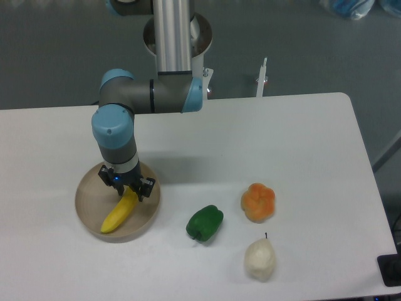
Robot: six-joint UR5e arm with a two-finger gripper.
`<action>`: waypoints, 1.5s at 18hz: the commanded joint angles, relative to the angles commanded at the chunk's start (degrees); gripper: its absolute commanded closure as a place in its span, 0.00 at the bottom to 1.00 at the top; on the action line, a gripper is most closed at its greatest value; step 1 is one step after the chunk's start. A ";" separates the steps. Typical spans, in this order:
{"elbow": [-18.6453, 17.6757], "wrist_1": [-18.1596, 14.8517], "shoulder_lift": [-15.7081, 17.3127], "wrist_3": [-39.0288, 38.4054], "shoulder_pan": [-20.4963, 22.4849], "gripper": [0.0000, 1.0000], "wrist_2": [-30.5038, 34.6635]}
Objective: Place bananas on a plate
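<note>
- The banana [120, 212] lies inside the plate [88, 194], its free tip toward seven o'clock and its upper end under my gripper [127, 186], toward the plate's one o'clock side.
- The plate sits at the table's [250, 138] nine o'clock end; the fruit looks to be resting on the plate's floor, so the placing itself appears done.
- What is left, as I judge it: let go, if I have not, and lift clear.
- My two fingers stand either side of the banana's upper end, set narrow; from this overhead angle I cannot tell whether they grip it or have just released.
- Well apart toward three o'clock: a green pepper [205, 223], an orange lobed fruit [258, 202] and a white pear-shaped item [260, 259], all on the table, none touching the plate.
</note>
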 joint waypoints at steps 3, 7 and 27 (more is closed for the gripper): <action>2.55 -0.53 1.05 0.00 1.48 0.00 2.36; 4.22 -1.14 2.99 7.69 4.82 0.00 5.43; 9.76 -0.97 3.17 45.00 25.84 0.00 7.21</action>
